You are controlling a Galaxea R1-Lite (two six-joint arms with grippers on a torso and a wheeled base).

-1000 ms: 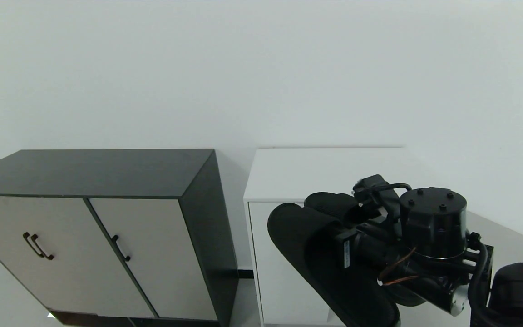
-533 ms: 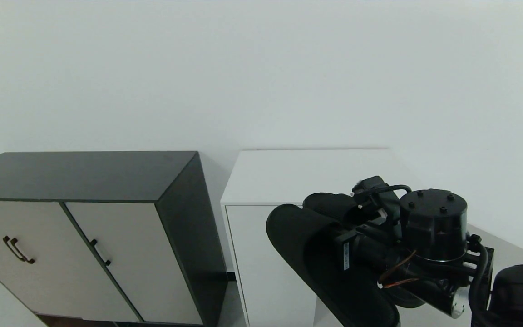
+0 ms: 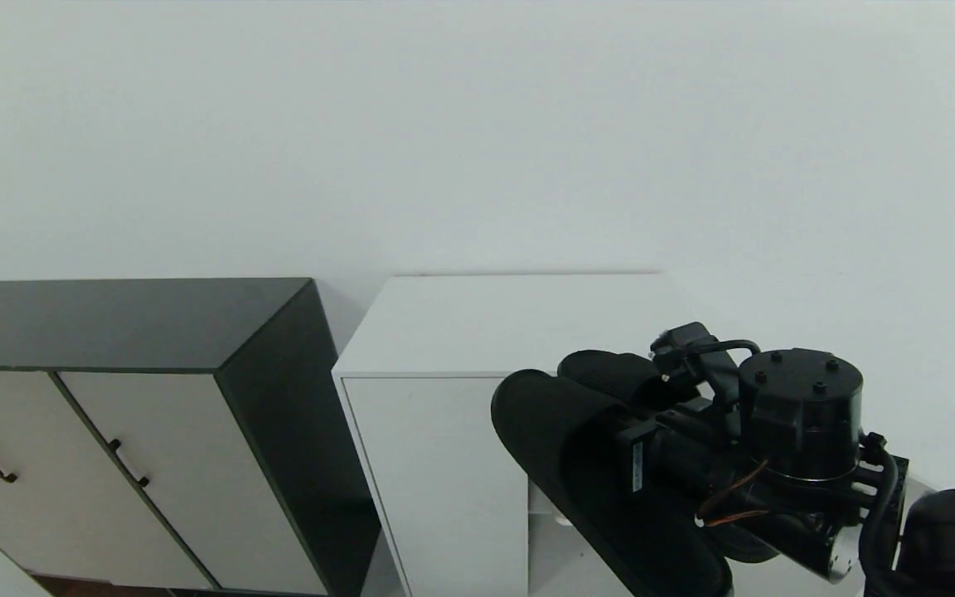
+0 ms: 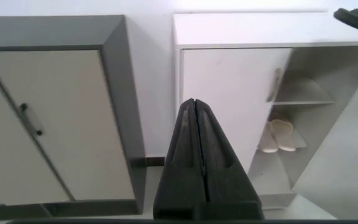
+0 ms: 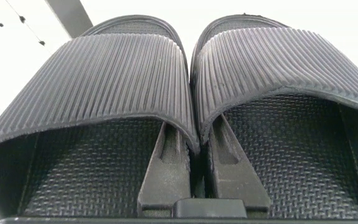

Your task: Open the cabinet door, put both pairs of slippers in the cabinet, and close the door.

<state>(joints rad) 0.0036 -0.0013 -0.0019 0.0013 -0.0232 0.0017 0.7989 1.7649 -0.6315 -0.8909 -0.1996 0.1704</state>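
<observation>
Slippers (image 4: 283, 135) inside open cabinet (image 4: 229, 30), right of two-door cabinet (image 3: 113, 323).

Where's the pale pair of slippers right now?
In the left wrist view, the pale slippers lie side by side inside the white cabinet's open compartment, below its shelf.

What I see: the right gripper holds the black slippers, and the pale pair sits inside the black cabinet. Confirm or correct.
Wrong cabinet: the left wrist view shows the pale pair in the white cabinet, door open. The right gripper does hold the black slippers.
</observation>
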